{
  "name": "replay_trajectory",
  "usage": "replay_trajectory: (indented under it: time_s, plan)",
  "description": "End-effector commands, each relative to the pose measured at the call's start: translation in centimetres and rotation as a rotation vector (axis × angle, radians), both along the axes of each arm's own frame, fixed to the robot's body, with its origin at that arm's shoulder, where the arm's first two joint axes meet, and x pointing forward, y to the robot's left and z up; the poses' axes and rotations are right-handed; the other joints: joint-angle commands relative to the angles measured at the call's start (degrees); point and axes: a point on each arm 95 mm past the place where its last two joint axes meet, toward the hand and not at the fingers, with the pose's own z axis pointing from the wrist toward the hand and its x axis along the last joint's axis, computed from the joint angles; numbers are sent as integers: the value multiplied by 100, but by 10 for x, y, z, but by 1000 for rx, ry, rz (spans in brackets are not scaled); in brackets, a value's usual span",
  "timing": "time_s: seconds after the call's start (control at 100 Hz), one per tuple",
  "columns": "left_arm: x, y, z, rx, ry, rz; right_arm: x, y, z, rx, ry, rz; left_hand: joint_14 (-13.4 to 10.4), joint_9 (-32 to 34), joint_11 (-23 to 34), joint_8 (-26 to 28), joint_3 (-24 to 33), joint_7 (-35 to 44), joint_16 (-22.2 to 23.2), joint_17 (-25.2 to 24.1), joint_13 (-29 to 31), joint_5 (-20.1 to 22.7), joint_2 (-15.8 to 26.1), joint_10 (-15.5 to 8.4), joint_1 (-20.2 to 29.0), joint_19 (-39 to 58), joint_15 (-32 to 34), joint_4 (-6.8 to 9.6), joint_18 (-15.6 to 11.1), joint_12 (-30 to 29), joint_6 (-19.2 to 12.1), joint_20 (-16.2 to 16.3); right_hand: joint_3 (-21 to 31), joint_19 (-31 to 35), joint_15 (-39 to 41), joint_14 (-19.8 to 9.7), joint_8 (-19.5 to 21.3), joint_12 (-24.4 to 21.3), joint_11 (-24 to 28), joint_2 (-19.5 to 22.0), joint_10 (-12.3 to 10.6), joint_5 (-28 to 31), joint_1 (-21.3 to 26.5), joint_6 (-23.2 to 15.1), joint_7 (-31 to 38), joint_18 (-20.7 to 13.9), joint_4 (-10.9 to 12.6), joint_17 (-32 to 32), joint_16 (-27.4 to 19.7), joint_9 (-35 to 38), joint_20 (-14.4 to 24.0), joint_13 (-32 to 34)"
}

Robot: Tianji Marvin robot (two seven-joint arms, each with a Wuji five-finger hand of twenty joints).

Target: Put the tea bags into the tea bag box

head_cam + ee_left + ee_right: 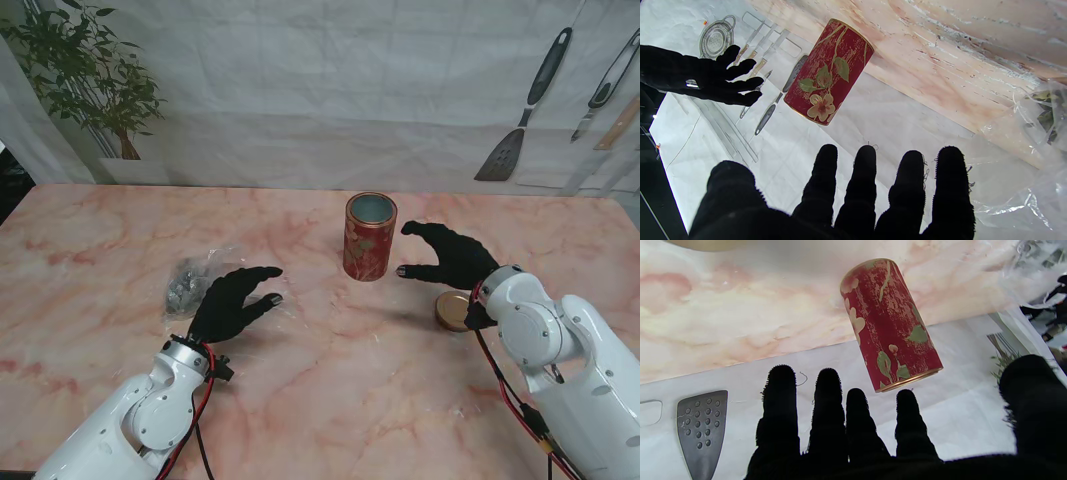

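Left hand [232, 300] — fingers spread, palm down, holding nothing — hovered just right of the clear plastic bag of tea bags [193, 279], which lay crumpled on the marble table [90, 330] well left of the red floral tea tin [369, 237]. Whether the hand touched the bag's film could not be told. The tin stood upright, long axis vertical, mouth open. Right hand [450, 256] — likewise splayed and empty — waited just right of the tin, the nearer of the two to it; the gold lid [452, 311] lay nearer to me than the tin, beside that wrist.
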Motion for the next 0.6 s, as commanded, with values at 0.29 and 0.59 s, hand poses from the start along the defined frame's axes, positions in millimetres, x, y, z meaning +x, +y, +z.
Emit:
replay_trajectory:
  time_s: [0.29, 0.59]
  plan:
    - [-1, -3, 0, -2, 3, -10, -32, -7, -54, 145, -25, -77, -41, -59, -10, 26, -88, 16, 2, -22, -44, 59, 209, 21, -128, 86, -92, 130, -40, 84, -57, 54, -104, -279, -301, 117, -284, 262, -51, -224, 54, -30, 39, 200, -242, 220, -21, -4, -82, -198, -2, -47]
    - [1, -8, -2, 2, 9, -32, -44, -12, -73, 219, -64, -128, -28, -83, 2, 22, -91, 10, 7, -6, -59, 52, 199, 47, -125, 99, -80, 130, -90, 88, -7, 58, -89, -451, -421, 79, -502, 93, 160, -320, 23, 194, 162, 220, -319, 10, -26, -42, -123, -125, -41, 25]
